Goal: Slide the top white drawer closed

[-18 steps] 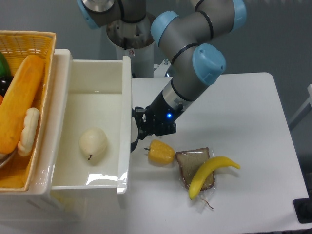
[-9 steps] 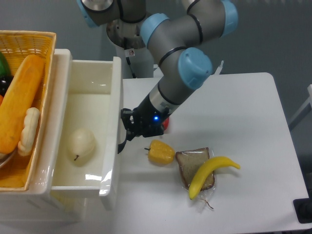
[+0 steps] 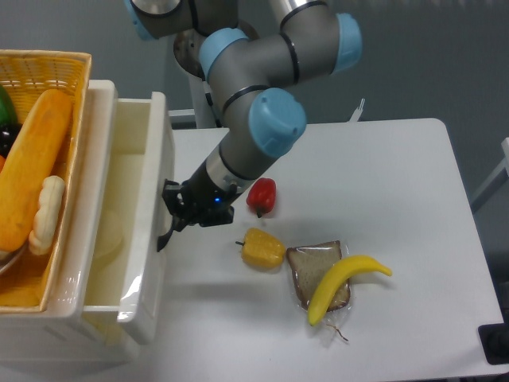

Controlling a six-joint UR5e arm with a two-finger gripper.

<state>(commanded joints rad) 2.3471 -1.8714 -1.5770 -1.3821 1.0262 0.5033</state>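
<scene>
Although the top white drawer at the left of the frame is partly in, we judge the job roughly halfway: a strip of its interior is open to view between its front panel and the cabinet top, so more pushing toward the left remains. Our gripper sits against the drawer front; we cannot tell how far its fingers are parted. Lower right of it on the table lie a red pepper, yellow pepper, bread slice and banana. A wicker basket sits upper left.
</scene>
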